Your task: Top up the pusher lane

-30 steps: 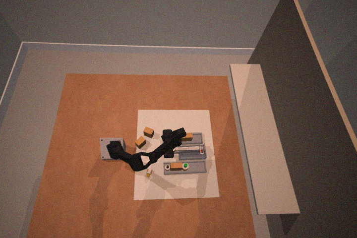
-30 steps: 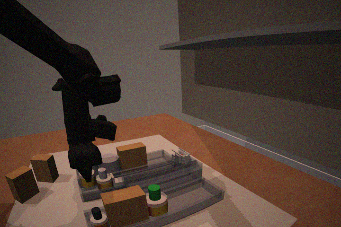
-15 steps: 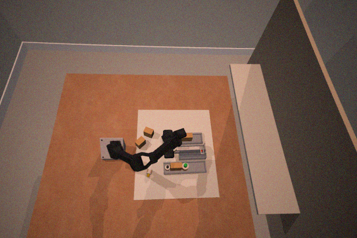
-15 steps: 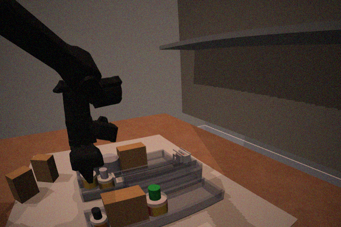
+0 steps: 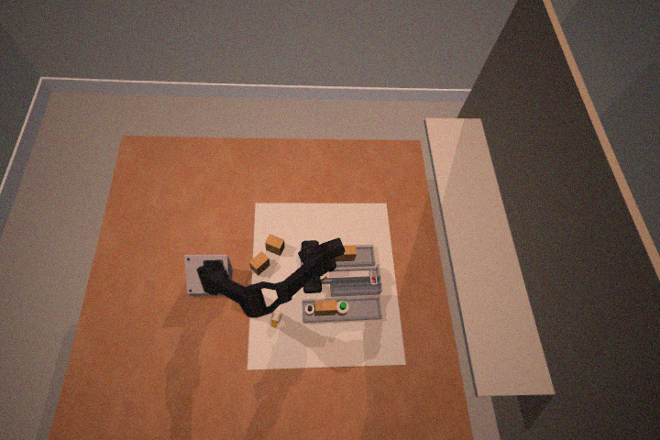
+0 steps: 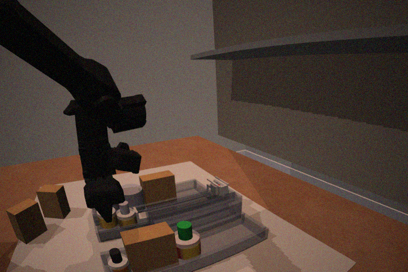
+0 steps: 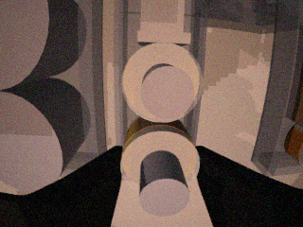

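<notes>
White mat (image 5: 289, 220) (image 6: 66, 253) on a brown surface (image 5: 185, 181) (image 6: 191, 147): fingers (image 6: 107, 215) grasp the new jar (image 6: 102, 222) (image 7: 128, 163) in front of the old jar (image 6: 126, 217) (image 7: 133, 85).
Seating seems underway; next, settle it behind the front stop, then release gently.

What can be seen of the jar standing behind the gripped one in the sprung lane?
The rear jar stands upright between the lane's clear-looking walls. It has a pale grey, cylindrical cap, a cream shoulder and a mustard-yellow band below. The pusher plate is right behind it; the gripped jar is close in front. Whether they touch is unclear.
</notes>
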